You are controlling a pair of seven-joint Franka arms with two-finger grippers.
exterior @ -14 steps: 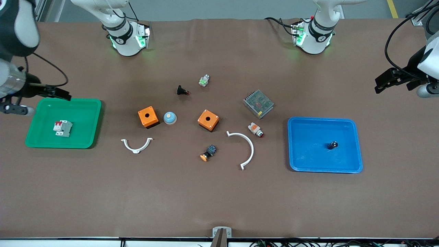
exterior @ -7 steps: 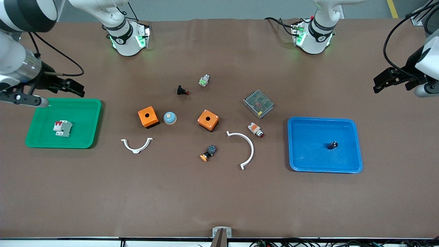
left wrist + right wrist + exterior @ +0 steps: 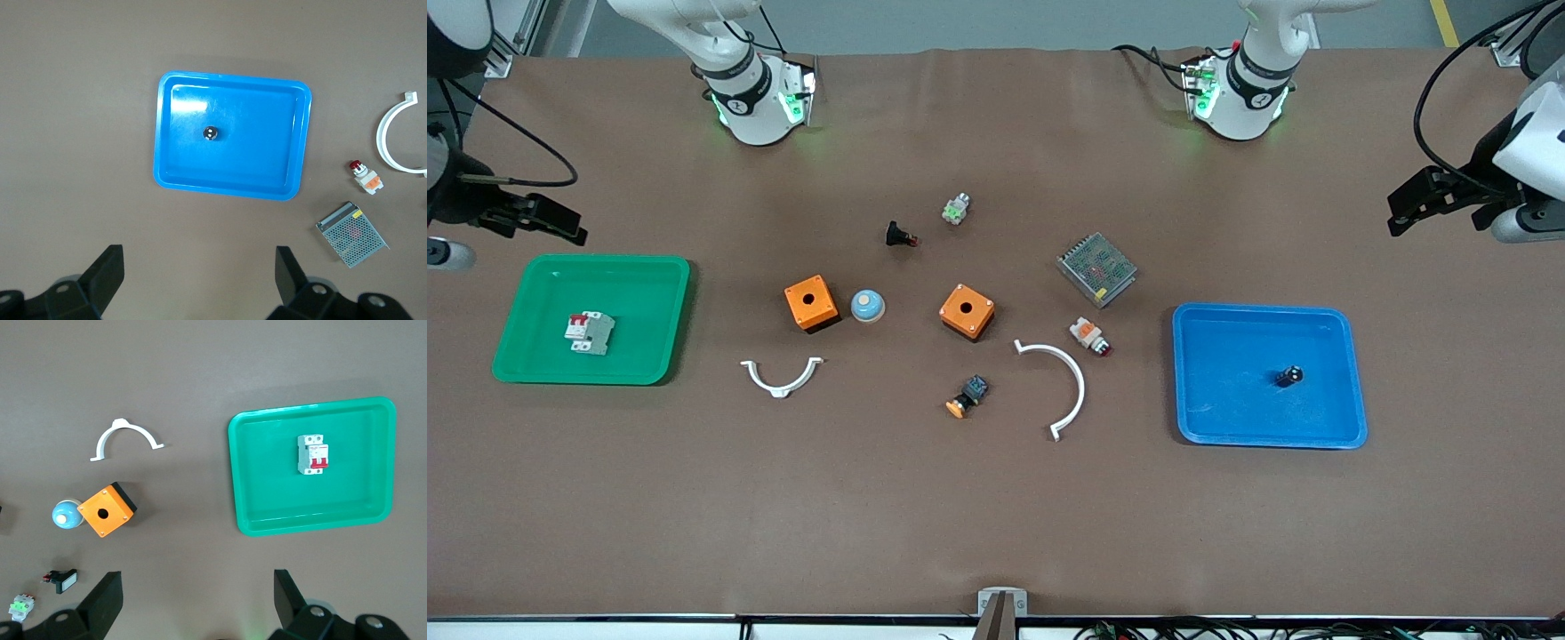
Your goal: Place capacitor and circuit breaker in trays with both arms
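Note:
The capacitor (image 3: pixel 1288 375), a tiny black cylinder with a silvery top, stands in the blue tray (image 3: pixel 1352 373); it also shows in the left wrist view (image 3: pixel 211 133) inside that tray (image 3: pixel 230 193). The circuit breaker (image 3: pixel 590 332), white-grey with red levers, lies in the green tray (image 3: pixel 667 311); the right wrist view shows it (image 3: pixel 313 454) in the tray (image 3: pixel 267 513). My left gripper (image 3: pixel 1400 213) hangs open and empty, high over bare table near the left arm's end (image 3: pixel 200 267). My right gripper (image 3: pixel 574 233) (image 3: pixel 198 587) hangs open and empty, high over the table just off the green tray.
Between the trays lie two orange boxes (image 3: pixel 811 303) (image 3: pixel 967 311), a blue dome (image 3: pixel 867 306), two white curved clips (image 3: pixel 781 377) (image 3: pixel 1063 382), a mesh-covered metal box (image 3: pixel 1097 268), a white-and-orange button (image 3: pixel 1089 335), a black flared part (image 3: pixel 899 235) and other small parts.
My right arm swung above the green tray's edge and now sits farther toward the table's end. My left gripper drifted slightly. Both parts stayed in their trays.

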